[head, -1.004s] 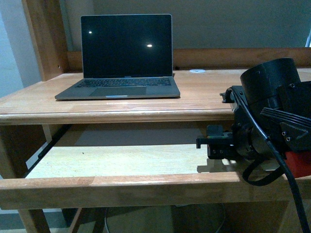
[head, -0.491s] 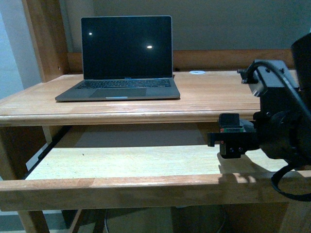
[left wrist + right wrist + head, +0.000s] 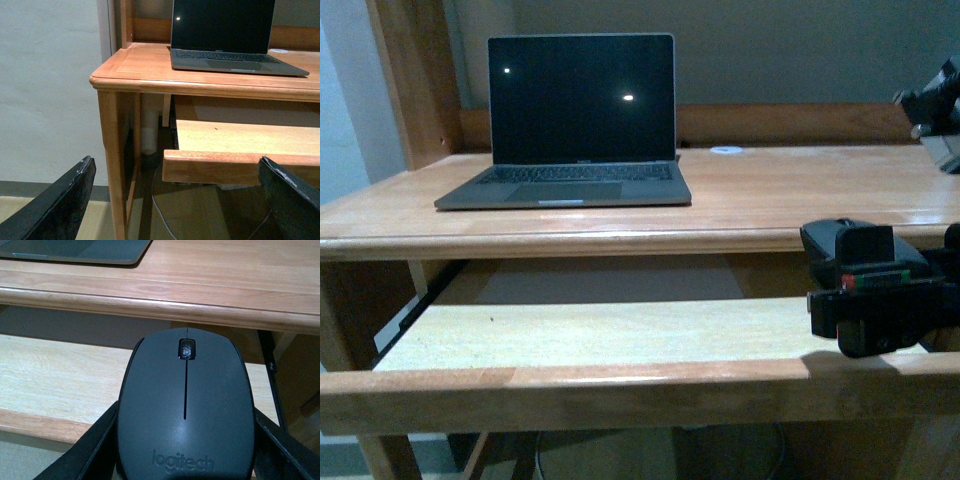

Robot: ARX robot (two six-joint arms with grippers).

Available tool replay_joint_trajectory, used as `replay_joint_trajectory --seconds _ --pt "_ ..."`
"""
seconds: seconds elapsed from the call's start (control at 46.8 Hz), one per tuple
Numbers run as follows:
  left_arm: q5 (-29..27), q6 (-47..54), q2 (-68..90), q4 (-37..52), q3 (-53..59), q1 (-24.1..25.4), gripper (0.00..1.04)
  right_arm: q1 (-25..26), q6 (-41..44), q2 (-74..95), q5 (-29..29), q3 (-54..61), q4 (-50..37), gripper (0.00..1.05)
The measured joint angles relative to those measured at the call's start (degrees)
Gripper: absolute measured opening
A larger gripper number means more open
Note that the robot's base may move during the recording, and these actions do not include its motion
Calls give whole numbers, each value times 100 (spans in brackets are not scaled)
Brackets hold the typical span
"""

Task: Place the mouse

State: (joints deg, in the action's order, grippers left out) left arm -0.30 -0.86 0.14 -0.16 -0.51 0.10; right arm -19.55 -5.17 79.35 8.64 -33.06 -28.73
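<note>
Mouse [image 3: 186,385], black and domed, sits pinched at its flanks by the right gripper [image 3: 186,412], one finger [image 3: 90,450] pressed on each side; it hangs clear of any surface at the near right, over the right end of the pull-out shelf [image 3: 570,330], nose towards the desktop's front edge; the left gripper [image 3: 180,200] hangs low at the near left corner of the desk, fingers spread wide with nothing between them; beyond the shelf lies the desktop [image 3: 750,195], bare wood on its right half; further left and back stands the open laptop [image 3: 580,110], screen dark; a small white disc [image 3: 726,148] lies at the far edge. The carrying step looks to be in hand, the mouse not yet set down. The target is unclear: the desktop means rising over the lip and going forward, right of the laptop; the shelf means a short descent; either way, level it before spreading the fingers.
</note>
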Motion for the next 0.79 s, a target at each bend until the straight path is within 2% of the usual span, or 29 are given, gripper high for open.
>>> replay_joint_trajectory --seconds 0.79 --pt "4 0 0 -2 0 0 98 4 33 2 11 0 -2 64"
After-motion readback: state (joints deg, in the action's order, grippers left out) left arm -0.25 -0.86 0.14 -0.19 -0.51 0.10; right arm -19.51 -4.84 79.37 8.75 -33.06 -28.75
